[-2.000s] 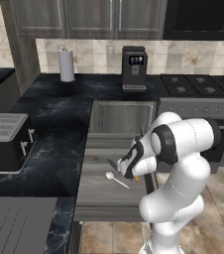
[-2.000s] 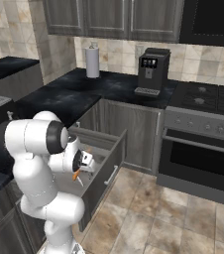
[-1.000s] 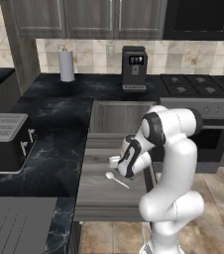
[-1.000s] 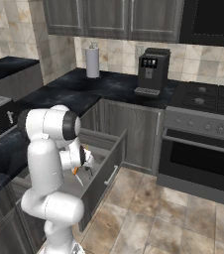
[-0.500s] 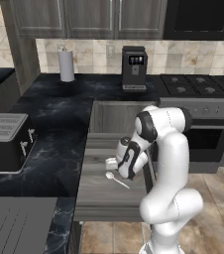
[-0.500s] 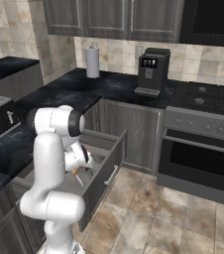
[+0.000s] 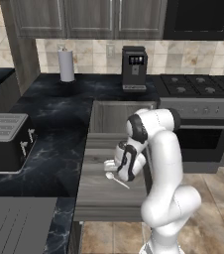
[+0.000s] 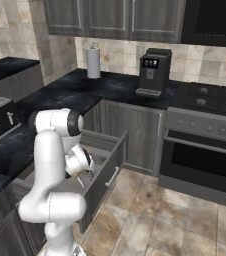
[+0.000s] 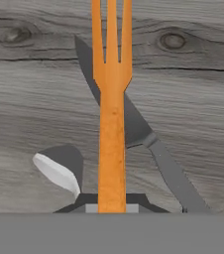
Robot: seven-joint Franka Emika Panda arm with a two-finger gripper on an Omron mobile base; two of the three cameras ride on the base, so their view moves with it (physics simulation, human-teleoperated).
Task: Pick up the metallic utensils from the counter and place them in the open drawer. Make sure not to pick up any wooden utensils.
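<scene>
My claw (image 9: 112, 204) clamped on orange fork (image 9: 112, 114), held over open drawer (image 7: 101, 191). Silver spoon (image 7: 117, 179) lies in drawer already. Step now: bring fork down into drawer. Next: go low, let go, keep off spoon. Count: one fork, one spoon, one knife. Pale round bit (image 9: 57, 172) near my claw, maybe spoon head, hard to tell.
</scene>
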